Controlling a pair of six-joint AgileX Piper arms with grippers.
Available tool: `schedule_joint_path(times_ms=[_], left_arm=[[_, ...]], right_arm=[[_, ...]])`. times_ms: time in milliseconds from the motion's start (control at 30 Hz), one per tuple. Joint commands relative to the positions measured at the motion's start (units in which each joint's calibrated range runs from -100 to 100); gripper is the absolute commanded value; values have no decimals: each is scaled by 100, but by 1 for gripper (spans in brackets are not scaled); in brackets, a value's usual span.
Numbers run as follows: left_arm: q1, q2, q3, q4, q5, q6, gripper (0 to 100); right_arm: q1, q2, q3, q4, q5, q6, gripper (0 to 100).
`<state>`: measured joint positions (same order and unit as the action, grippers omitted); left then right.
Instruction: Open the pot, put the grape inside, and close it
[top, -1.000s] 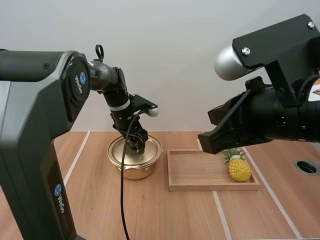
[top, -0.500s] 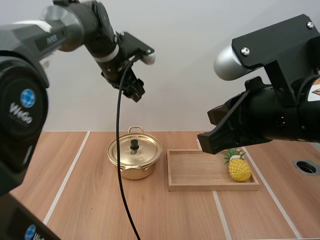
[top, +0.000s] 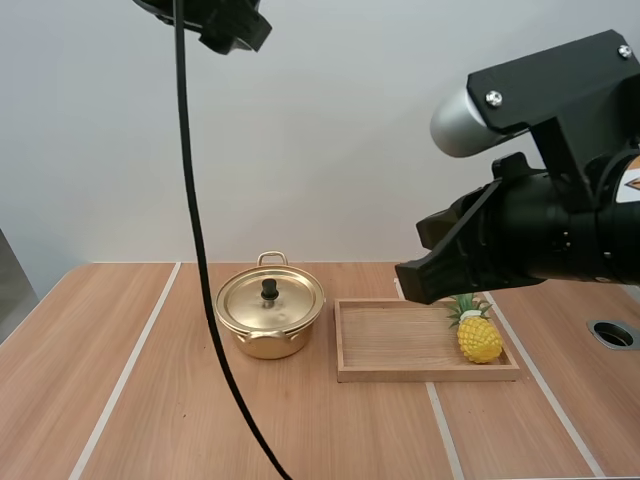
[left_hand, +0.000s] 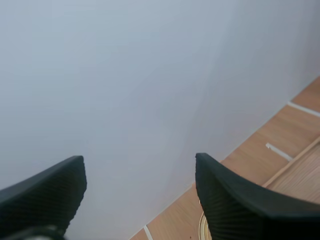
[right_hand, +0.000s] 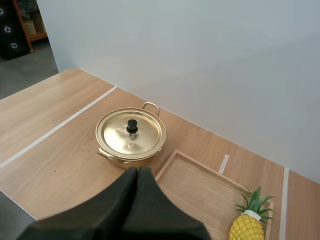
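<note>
A gold pot (top: 268, 330) stands on the table with its lid (top: 270, 299) on and a black knob (top: 269, 289) in the middle. My left gripper (top: 232, 28) hangs high above the pot, far from it. In the left wrist view that gripper (left_hand: 140, 200) is open, its fingers (left_hand: 47, 197) wide apart with nothing between them. In the right wrist view my right gripper (right_hand: 137, 172) is shut as one dark wedge, and it points at the pot (right_hand: 131, 136) from a distance. The right arm (top: 540, 230) hovers in front of the tray.
A wooden tray (top: 400, 345) lies right of the pot, with a yellow toy pineapple (top: 478, 337) at its right end. The tray (right_hand: 200, 187) and pineapple (right_hand: 248, 227) lie beyond the right fingertips. A round hole (top: 613, 334) sits in the table at far right.
My left gripper has risen from the pot's lid knob to high above the table. The lid stays on the pot. The right arm has not moved.
</note>
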<state>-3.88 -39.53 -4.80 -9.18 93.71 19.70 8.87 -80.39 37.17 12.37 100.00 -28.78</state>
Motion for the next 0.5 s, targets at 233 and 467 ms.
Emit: schedule_joint_path(times_ms=[233,467], left_arm=[[4,-1240,38,-30,472,-604,8],[4,-2488,1312,-25,-6,-935,0]], right_arm=[[-31,-337,6,-670,0,764,0],[-33,-1249,6,-1018,0,1198,0]])
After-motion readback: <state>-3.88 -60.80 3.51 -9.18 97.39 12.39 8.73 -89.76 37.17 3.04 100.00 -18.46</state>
